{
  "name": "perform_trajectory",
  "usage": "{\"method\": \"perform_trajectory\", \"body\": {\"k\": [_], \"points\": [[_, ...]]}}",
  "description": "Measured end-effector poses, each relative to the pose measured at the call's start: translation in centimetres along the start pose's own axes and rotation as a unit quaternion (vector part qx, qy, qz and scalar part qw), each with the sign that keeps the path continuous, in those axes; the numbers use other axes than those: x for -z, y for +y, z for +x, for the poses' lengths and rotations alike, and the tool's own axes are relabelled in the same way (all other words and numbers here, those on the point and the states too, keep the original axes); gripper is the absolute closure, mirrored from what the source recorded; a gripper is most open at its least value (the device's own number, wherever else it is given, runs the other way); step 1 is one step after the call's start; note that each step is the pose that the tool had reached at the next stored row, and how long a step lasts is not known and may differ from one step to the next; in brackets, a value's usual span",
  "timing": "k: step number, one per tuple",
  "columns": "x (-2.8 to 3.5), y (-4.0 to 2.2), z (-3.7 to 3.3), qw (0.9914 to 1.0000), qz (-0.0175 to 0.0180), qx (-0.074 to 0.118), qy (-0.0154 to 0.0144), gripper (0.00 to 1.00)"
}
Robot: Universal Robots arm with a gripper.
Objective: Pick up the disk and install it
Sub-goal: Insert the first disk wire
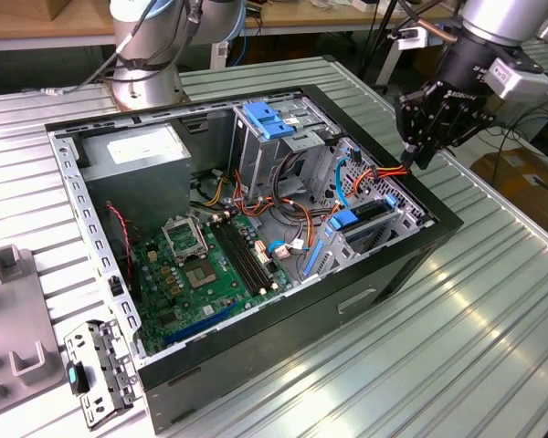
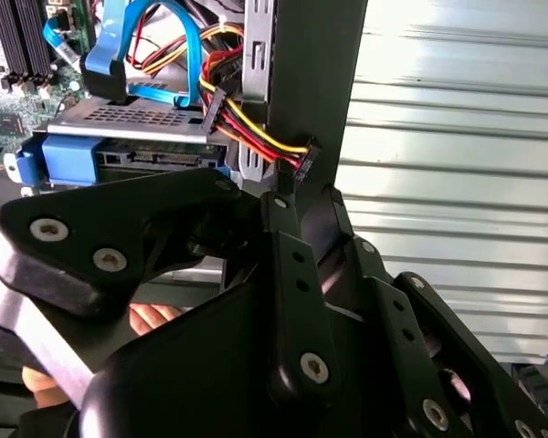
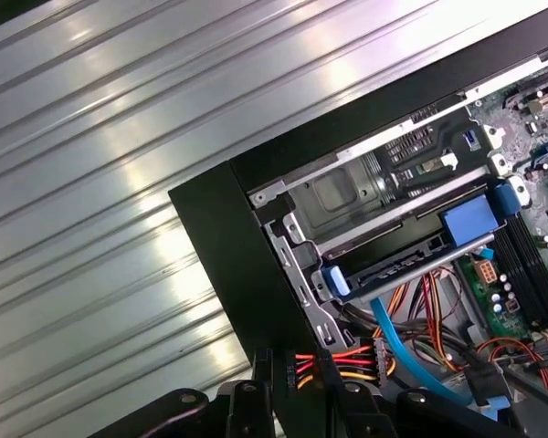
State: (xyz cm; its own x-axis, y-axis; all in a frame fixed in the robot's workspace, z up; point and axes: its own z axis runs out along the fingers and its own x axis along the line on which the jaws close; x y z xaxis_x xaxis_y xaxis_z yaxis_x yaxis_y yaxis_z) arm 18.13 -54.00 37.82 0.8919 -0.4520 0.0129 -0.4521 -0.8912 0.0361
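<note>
The disk (image 2: 151, 157) lies flat in a bay of the drive cage in the open computer case (image 1: 438, 212), framed by blue carrier rails; its connector end faces outward. It also shows in the first wrist view, disk (image 3: 397, 262), and in the exterior view, disk (image 1: 363, 219). My gripper (image 1: 418, 162) hangs over the case's corner at the exterior view's right. In both wrist views the gripper (image 3: 297, 367) is part open at a black power connector (image 2: 301, 157) with red, yellow and orange wires, just beside the case wall and a short way from the disk's end.
A blue data cable (image 2: 169, 41) loops over the cage. Inside the case are a motherboard (image 1: 201, 265), a grey power supply (image 1: 132, 155) and a blue bracket (image 1: 269, 119). A loose metal bracket (image 1: 96, 370) and grey fixtures (image 1: 9, 265) lie on the ribbed table.
</note>
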Motion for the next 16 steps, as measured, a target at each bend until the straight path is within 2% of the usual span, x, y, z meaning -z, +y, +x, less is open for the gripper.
{"method": "perform_trajectory", "body": {"k": [6, 8, 10, 16], "points": [[-0.99, -0.22, 0.04, 1.0, 0.0007, 0.0, -0.0004, 0.69], [-1.03, -0.24, 0.06, 1.0, 0.0013, 0.0, -0.0007, 0.7], [-1.01, -0.24, 0.06, 1.0, 0.0018, 0.0, -0.0009, 0.83], [-0.54, -0.23, 0.06, 1.0, 0.002, 0.0, -0.001, 0.84]]}}
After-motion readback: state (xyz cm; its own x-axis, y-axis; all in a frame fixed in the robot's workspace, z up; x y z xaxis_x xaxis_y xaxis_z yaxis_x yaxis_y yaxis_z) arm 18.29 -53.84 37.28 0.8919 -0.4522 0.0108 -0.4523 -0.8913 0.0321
